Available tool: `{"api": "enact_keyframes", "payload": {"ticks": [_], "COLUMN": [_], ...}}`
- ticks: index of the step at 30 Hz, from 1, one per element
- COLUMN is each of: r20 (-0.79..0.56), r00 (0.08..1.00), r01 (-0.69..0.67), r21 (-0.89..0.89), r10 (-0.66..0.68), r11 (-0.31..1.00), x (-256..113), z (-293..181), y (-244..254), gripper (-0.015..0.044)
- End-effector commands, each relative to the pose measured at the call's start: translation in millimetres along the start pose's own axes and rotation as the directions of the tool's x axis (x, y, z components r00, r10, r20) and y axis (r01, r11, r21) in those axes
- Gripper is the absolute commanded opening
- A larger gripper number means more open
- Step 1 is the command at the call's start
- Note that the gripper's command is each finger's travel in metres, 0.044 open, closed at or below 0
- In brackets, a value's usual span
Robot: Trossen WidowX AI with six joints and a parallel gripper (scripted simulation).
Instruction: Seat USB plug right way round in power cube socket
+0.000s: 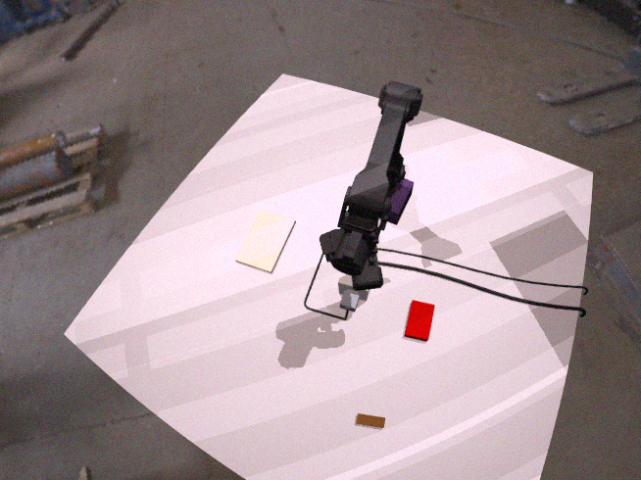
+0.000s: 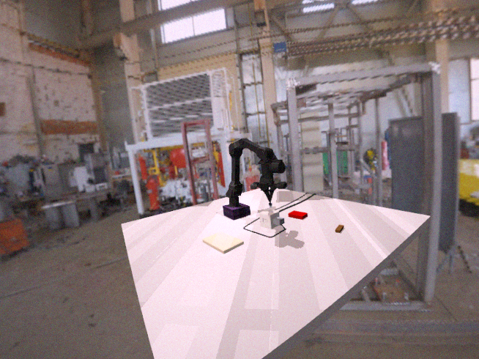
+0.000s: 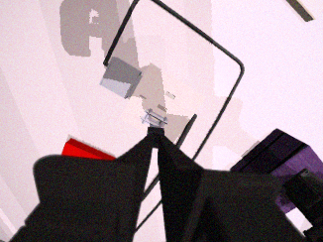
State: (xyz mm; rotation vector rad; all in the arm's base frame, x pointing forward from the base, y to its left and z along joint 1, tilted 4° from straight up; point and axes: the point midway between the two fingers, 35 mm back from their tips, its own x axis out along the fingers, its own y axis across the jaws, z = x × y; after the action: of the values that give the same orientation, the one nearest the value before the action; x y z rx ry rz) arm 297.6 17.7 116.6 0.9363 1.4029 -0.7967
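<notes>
The pale power cube (image 2: 265, 220) (image 3: 173, 103) stands on the table, mostly hidden under the arm in the top view. A grey block (image 1: 350, 302) (image 2: 279, 220) (image 3: 120, 78) sits on its side. My gripper (image 2: 270, 202) (image 3: 156, 139) is above the cube, shut on the USB plug (image 2: 270, 205) (image 3: 155, 117). In the wrist view, the gripper is turned at an angle to the cube's edges, and the plug's metal outline shows just past the fingertips. The fingers hide much of the plug; I cannot tell whether its tip is clear of the socket.
A thin black cord (image 1: 305, 303) (image 2: 255, 234) (image 3: 178, 21) loops around the cube. Two black cables (image 1: 470, 282) run right. A red block (image 1: 419, 320) (image 2: 297, 215) (image 3: 86, 151), brown block (image 1: 369, 420) (image 2: 339, 228), cream board (image 1: 266, 241) (image 2: 223, 242) and purple box (image 1: 401, 201) (image 2: 236, 211) (image 3: 282, 156) also lie around.
</notes>
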Motion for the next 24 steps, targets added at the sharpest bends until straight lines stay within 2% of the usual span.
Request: {"api": "enact_keyframes", "payload": {"ticks": [1, 12, 24], "r20": [0.000, 0.000, 0.000], "r00": [1.000, 1.000, 1.000], "r01": [0.001, 0.000, 0.000], "r21": [-0.110, -0.388, -0.653], "r10": [-0.001, -0.001, -0.001], "r11": [0.994, 0.922, 0.757], "x": [0.4, 0.4, 0.3], "z": [0.0, 0.0, 0.0], "y": [-0.1, -0.1, -0.1], "gripper": [0.0000, 0.0000, 0.0000]}}
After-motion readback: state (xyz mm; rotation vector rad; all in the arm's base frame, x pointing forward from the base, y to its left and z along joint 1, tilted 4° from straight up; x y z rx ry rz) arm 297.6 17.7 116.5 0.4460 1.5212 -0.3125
